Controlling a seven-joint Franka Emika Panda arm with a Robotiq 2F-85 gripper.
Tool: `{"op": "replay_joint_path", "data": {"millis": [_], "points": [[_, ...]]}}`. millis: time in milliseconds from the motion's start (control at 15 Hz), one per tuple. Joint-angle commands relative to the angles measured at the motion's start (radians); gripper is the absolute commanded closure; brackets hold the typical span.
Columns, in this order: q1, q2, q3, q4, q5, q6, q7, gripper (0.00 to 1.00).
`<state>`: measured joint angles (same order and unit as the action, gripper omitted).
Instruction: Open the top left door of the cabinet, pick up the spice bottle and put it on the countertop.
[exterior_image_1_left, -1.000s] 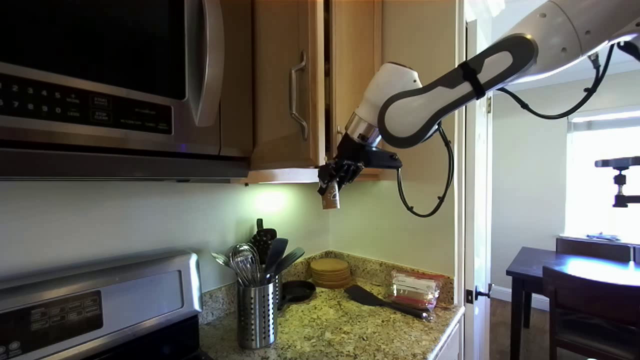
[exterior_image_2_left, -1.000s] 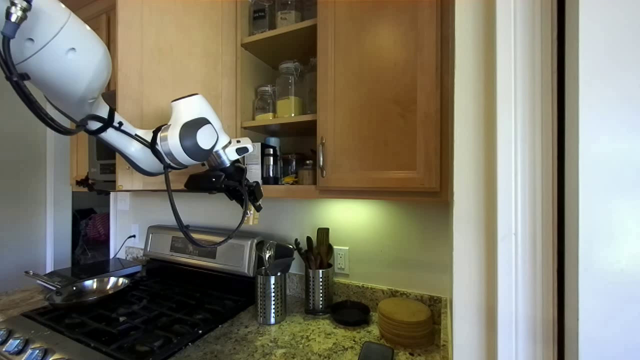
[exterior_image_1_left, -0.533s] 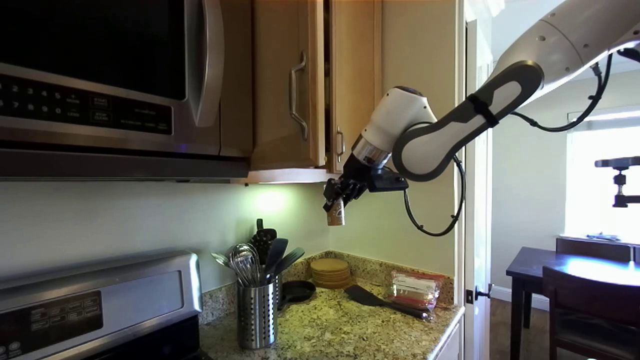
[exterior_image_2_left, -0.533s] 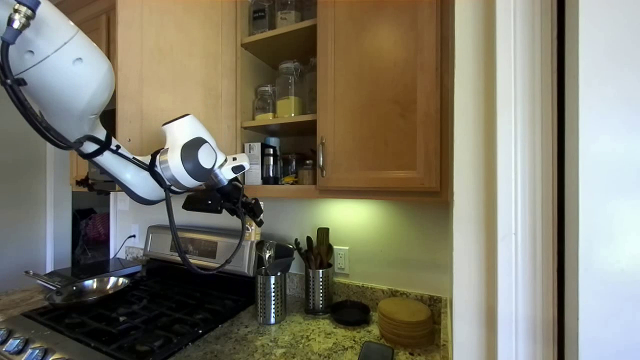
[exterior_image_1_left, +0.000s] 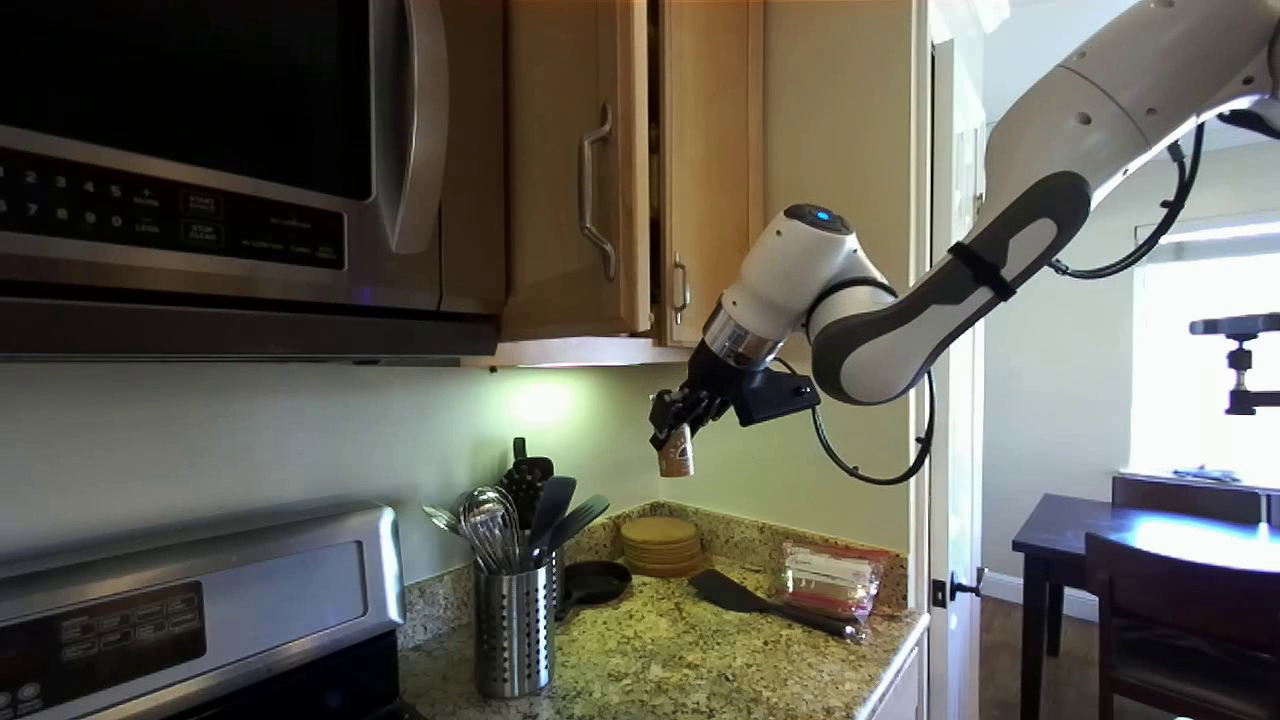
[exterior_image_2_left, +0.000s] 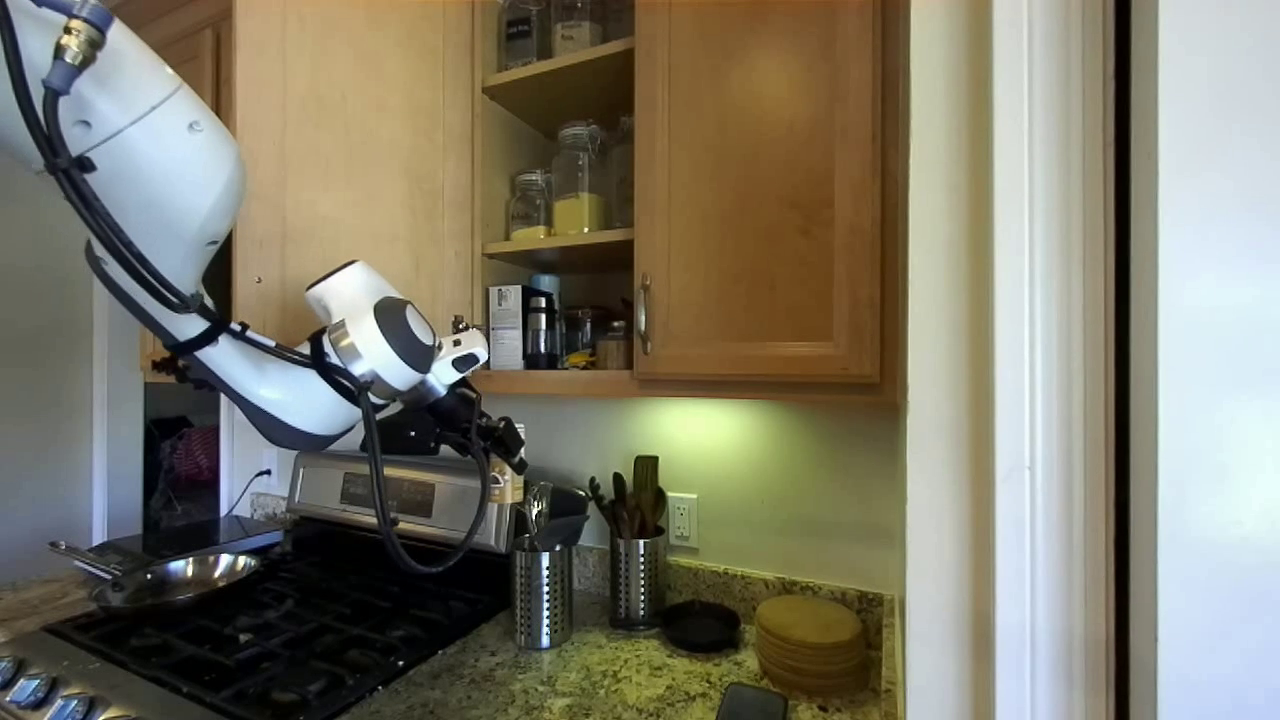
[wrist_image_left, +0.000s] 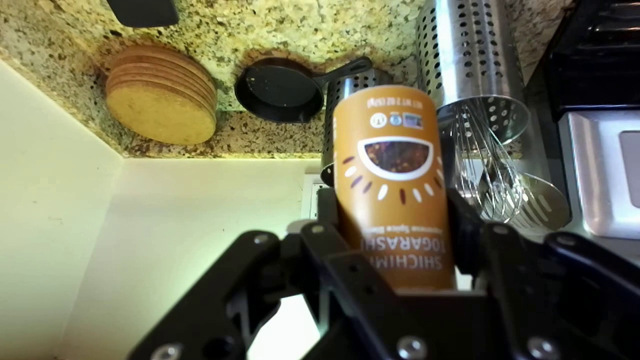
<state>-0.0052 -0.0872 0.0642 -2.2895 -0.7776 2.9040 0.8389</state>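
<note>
Wrist view: spice bottle (wrist_image_left: 395, 165) sits between the fingers of the gripper (wrist_image_left: 392, 217), jaws clamped on its sides. Label reads TOGARASHI, upside down. Both exterior views: gripper and bottle have come lower over the last second, the bottle now below the underside of the cabinet (exterior_image_2_left: 590, 382). Top left door (exterior_image_2_left: 350, 150) stands open, unchanged. My reading: door and pick-up are done, and the carry down to the countertop (exterior_image_1_left: 700, 655) is under way. Bottle hangs in the air, well apart from the countertop, nearly upright with a slight lean. Next move calls for more descent, slowly. Likely landing: the stretch between steel utensil holder (exterior_image_1_left: 514, 635) and black spatula (exterior_image_1_left: 728, 591), though no spot is yet certain. Watch the lean: the base could catch on one edge and tip if released before it stands flat.
</note>
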Motion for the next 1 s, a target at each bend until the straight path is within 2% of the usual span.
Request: {"op": "replay_joint_path", "data": {"millis": [0,733,933], "points": [[-0.013,0.049,0.018,0.021,-0.129,0.017,0.141,0.73],[0.003,0.176,0.000,0.035,-0.321,0.043,0.470,0.73],[0.006,0.207,-0.009,0.060,-0.427,0.054,0.573,0.73]]}}
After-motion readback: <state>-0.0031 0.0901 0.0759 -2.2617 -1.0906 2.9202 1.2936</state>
